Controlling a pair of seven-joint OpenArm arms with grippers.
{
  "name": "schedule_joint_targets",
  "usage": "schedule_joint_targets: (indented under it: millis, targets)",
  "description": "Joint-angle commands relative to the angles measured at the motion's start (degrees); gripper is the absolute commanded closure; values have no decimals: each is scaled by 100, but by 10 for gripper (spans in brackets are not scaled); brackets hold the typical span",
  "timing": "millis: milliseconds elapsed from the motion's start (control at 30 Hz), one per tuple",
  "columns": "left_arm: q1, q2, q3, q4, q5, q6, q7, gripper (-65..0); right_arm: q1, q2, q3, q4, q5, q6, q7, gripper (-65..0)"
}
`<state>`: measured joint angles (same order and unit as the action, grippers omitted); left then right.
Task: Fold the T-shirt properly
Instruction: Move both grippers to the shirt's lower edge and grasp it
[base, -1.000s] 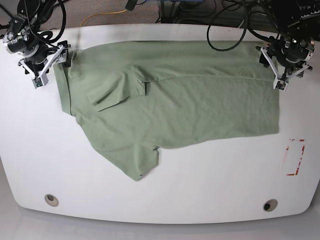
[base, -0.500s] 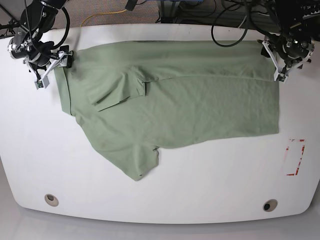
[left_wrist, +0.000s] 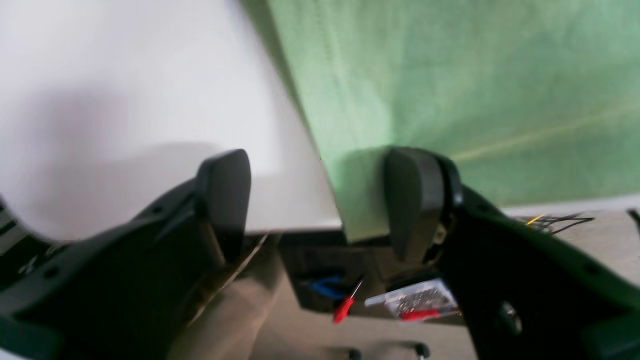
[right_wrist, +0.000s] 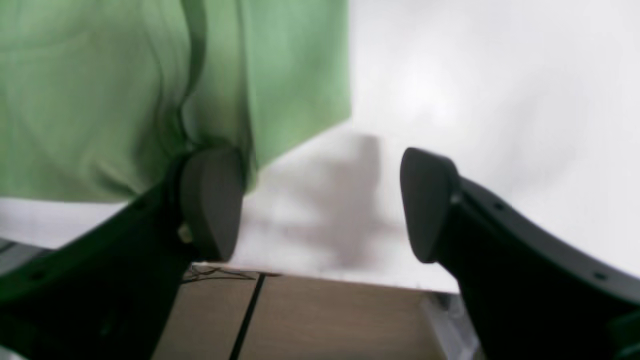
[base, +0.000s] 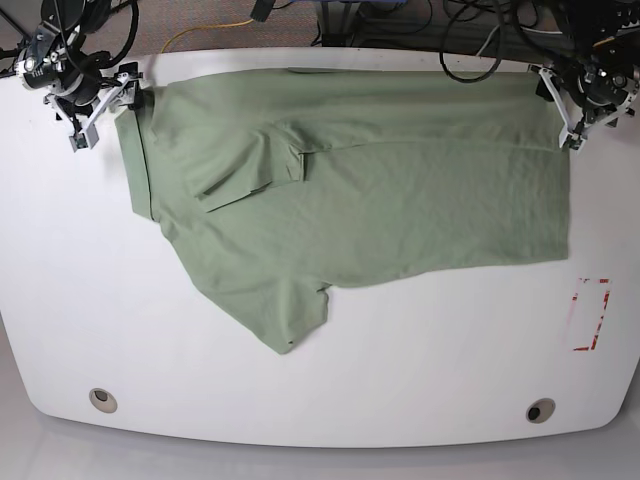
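My left fingers (left_wrist: 317, 200) stand wide apart with nothing clamped between them; one pad (left_wrist: 415, 200) hangs over the T-shirt (base: 380, 200) right at its corner, the other pad over bare white table (left_wrist: 125, 100). My right fingers (right_wrist: 320, 205) are spread the same way, empty, one pad (right_wrist: 212, 200) at the edge of the green cloth and the other (right_wrist: 430, 202) over the table.

The shirt lies spread across the far half of the table, between my two sets of fingers, its long far edge running from one to the other. A sleeve is folded in over the body not far from my right fingers, and another part of the shirt, a tiny dark tag at its edge, trails toward the near side of the table, well apart from both.

I judge the step in hand to be shifting and straightening the shirt with open fingers at the two far corners, before they go on toward its near side. To do it well, I want each pair of open fingers to draw the cloth flat, not ruck it up: at present only one pad on each side is over fabric. I should pinch deep enough that the soft knit does not slip out, and take both corners evenly, or the fold line will come out skewed. Whether a pad still touches the cloth, I cannot tell.
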<state>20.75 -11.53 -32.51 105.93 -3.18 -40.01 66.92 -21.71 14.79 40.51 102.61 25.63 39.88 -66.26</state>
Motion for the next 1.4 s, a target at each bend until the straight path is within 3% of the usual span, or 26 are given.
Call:
schedule_joint_targets:
  millis: [0, 333, 633, 967, 1067, 1267, 1367]
  targets:
    - [-146, -73, -15, 356, -170, 1, -23, -397, 13, 99, 32, 443, 299, 12, 107, -466]
    - [-743, -73, -32, 770, -689, 1, 258, -397, 681, 135, -47, 645, 387, 12, 90, -466]
    - [-1939, -82, 240, 691, -407, 1, 240, -400, 2325, 143, -926, -727, -501, 12, 134, -466]
    - [-3047, -117, 381, -646, -407, 1, 179, -399, 3679, 152, -1620, -2459, -598, 12, 775, -466]
    - [-3205, -188, 372, -1024, -407, 1, -138, -399, 4022, 161, -1735, -3039, -624, 12, 1118, -466]
    - [-3249, -267, 398, -1613, -407, 1, -1034, -399, 4734, 152, -2078, -4226, -1266, 12, 1857, -466]
    - [-3249, -267, 372, -1850, -407, 225, -1377, -399, 4928, 152, -2183, -4762, -1336, 12, 2164, -466]
